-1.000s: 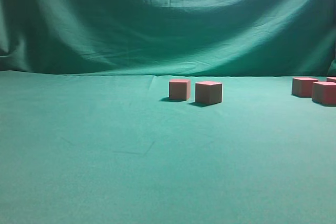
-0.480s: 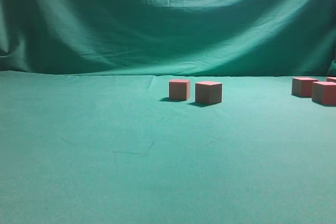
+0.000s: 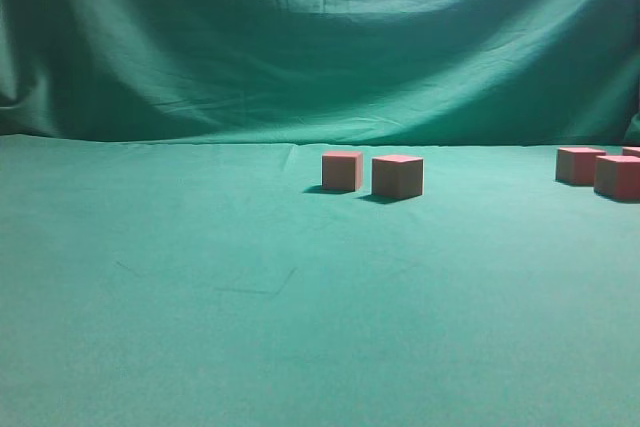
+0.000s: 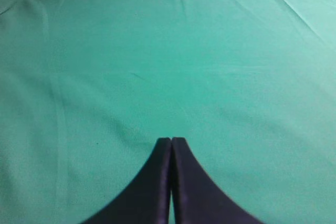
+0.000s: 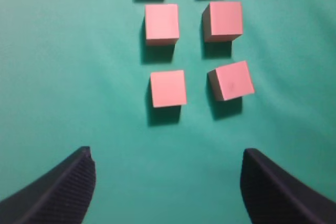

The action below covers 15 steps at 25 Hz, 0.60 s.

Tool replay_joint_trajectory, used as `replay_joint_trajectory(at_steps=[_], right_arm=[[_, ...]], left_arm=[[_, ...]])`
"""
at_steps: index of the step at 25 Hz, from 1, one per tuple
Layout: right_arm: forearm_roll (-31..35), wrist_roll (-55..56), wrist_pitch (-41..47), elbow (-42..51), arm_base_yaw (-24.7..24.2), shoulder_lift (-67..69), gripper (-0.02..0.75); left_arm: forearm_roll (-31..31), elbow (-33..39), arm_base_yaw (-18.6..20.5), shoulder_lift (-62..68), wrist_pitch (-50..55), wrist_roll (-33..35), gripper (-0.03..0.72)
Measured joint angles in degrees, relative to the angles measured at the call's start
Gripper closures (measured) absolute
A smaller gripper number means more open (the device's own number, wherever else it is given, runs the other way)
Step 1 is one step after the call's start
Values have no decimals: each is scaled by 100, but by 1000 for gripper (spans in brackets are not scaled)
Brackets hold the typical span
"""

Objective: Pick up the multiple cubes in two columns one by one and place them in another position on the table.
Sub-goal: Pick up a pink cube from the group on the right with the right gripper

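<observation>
From my right wrist camera I look down on the cubes (image 5: pixel 168 88) laid out in two columns on the green table (image 5: pixel 68 77). Six show here: the top pair is cut off by the frame edge, the middle pair sits square, and in the nearest pair the right-hand cube (image 5: pixel 231 80) is turned slightly askew. My right gripper (image 5: pixel 168 182) hangs above the cloth just short of that nearest pair, jaws spread wide and holding nothing.

My left gripper (image 4: pixel 171 145) has its fingers pressed together, tips touching, over bare cloth with no cube in sight.

On the side camera I see neither arm. Two cubes (image 3: pixel 372 174) stand close together but apart near the middle of the table, and three more (image 3: pixel 598 168) cluster at the right edge, one mostly cut off. A draped green backdrop (image 3: pixel 320 37) hangs behind.
</observation>
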Motion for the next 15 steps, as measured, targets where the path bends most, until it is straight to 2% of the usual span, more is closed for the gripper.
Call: replay_joint_trajectory(at_steps=[2, 6, 15], right_arm=[[281, -369, -221, 26, -273, 47, 172], [427, -756, -369, 43, -531, 533, 172], [535, -831, -972, 43, -700, 1753, 172]], left_arm=[[0, 0, 0, 0, 0, 0, 688], [0, 0, 0, 0, 0, 0, 688], [0, 0, 0, 0, 0, 0, 688]])
